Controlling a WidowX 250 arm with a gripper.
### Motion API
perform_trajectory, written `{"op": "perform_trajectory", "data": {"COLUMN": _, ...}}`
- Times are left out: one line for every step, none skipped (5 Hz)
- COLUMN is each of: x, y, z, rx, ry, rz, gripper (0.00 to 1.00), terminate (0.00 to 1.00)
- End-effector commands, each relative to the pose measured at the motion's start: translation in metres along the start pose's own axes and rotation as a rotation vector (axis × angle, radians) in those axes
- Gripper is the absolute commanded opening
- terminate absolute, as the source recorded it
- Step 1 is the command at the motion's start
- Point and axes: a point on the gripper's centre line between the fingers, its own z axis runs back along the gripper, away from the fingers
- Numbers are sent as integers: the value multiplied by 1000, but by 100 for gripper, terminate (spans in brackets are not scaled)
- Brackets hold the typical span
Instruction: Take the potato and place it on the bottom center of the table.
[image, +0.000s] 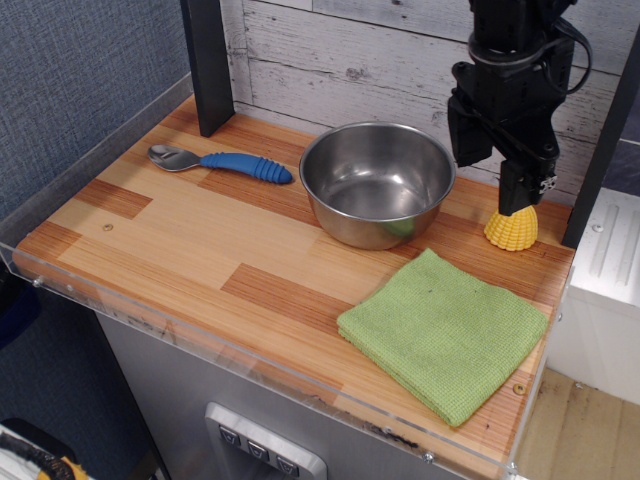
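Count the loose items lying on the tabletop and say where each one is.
4. Blue-handled spoon at the back left; steel bowl in the back middle; potato at the back right under the claw; green cloth at the front right. Nothing seems hidden.

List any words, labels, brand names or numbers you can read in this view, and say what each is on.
None. No readable text shows on the potato, gripper, steel bowl, blue-handled spoon, green cloth or table.
The buttons on the panel below the table carry marks too small to read.
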Motion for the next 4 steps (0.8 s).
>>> {"op": "perform_trajectory", "data": {"x": 38, "y": -1, "z": -10, "rx": 19, "ry": -33, "rz": -50, "gripper": 100, "terminate": 0}}
{"op": "perform_trajectory", "data": {"x": 39, "y": -1, "z": -21, "rx": 15, "ry": -22, "rz": -62, "gripper": 100, "terminate": 0}}
{"op": "perform_trajectory", "data": {"x": 34, "y": 1, "z": -22, "rx": 20, "ry": -8, "rz": -54, "gripper": 100, "terminate": 0}}
{"op": "perform_trajectory", "data": {"x": 30, "y": 1, "z": -28, "rx": 15, "ry": 10, "rz": -49, "gripper": 100, "terminate": 0}}
